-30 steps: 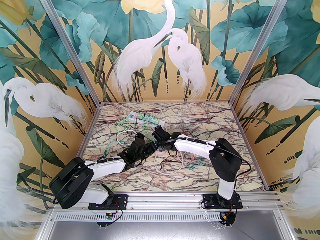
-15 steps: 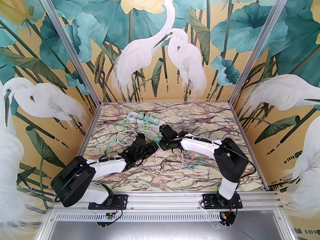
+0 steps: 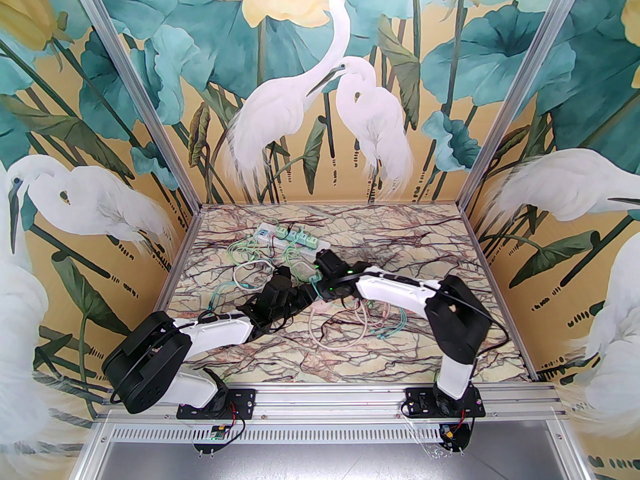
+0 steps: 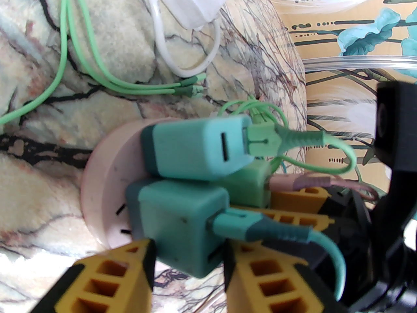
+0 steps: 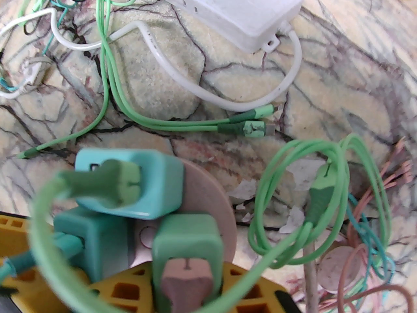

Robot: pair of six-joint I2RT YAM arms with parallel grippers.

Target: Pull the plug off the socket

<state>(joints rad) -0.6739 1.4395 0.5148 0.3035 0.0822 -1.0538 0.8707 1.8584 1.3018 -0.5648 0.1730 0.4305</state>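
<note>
Both arms clamp plugs seated in the round pink socket [image 4: 104, 187] on the marble table [image 3: 410, 248]: left gripper [image 4: 187, 253] pinches the teal plug [image 4: 179, 223], right gripper [image 5: 187, 272] the green plug [image 5: 187, 240]; light-blue plug [image 4: 195, 145] untouched.

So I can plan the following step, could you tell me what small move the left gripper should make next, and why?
Probably a short, straight pull back from the pink socket. The left gripper has its yellow fingers on both sides of the dark teal plug, which sits seated against the socket face.
</note>
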